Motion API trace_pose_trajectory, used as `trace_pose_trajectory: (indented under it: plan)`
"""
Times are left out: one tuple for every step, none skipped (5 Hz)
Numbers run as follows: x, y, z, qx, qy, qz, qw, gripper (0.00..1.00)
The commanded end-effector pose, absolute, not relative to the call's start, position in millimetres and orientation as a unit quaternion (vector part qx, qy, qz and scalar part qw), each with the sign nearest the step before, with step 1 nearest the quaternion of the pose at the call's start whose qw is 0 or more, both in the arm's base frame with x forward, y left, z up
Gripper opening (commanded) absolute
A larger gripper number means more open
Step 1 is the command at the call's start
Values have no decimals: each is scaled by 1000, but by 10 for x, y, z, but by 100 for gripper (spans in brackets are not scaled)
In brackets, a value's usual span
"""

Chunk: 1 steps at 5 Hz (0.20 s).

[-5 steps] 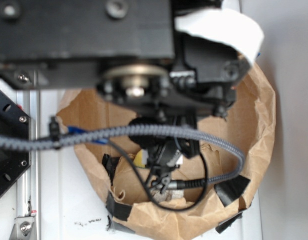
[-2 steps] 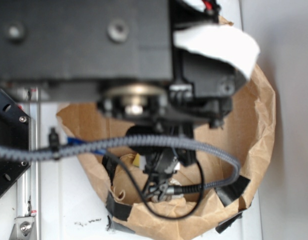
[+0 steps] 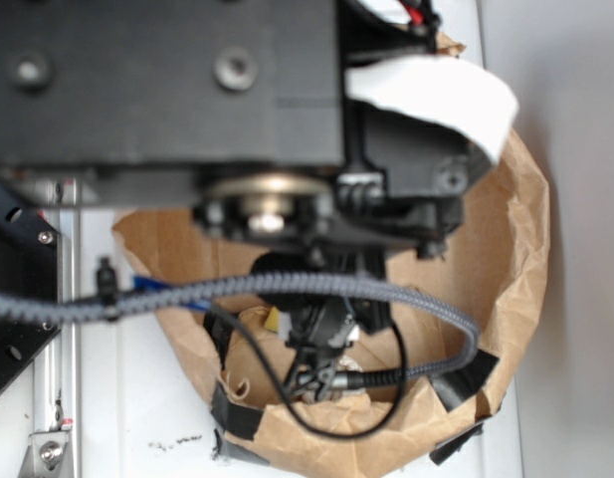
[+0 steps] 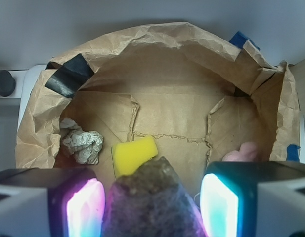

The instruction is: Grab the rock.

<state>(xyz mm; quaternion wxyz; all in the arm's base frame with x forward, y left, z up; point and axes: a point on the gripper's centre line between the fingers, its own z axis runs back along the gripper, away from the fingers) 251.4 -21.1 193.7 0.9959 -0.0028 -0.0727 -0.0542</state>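
Observation:
The rock (image 4: 150,190), dark grey and rough, fills the lower middle of the wrist view and hangs above the floor of a brown paper bag (image 4: 157,34). My gripper (image 4: 152,207) is closed on it and holds it. The left glowing pad (image 4: 85,207) sits close against the rock's side, and the right pad (image 4: 219,205) against its other side. In the exterior view the black arm covers most of the bag (image 3: 511,249) and my gripper (image 3: 321,370) reaches down inside it; the rock is hidden there.
A yellow sponge block (image 4: 134,154) lies below, just beyond the rock's far tip. Crumpled grey foil (image 4: 83,143) lies at the left and a pink object (image 4: 241,152) at the right. The bag's walls, patched with black tape (image 4: 68,75), ring everything. A braided cable (image 3: 287,287) crosses the bag.
The arm has dropped slightly and the gripper has sunk a little deeper into the bag; in the last half second almost nothing has moved.

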Motion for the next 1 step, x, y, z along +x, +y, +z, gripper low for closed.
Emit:
trace_pose_trajectory:
  plan:
    - [2473,-294,2051,20,-97,-63,993,0]
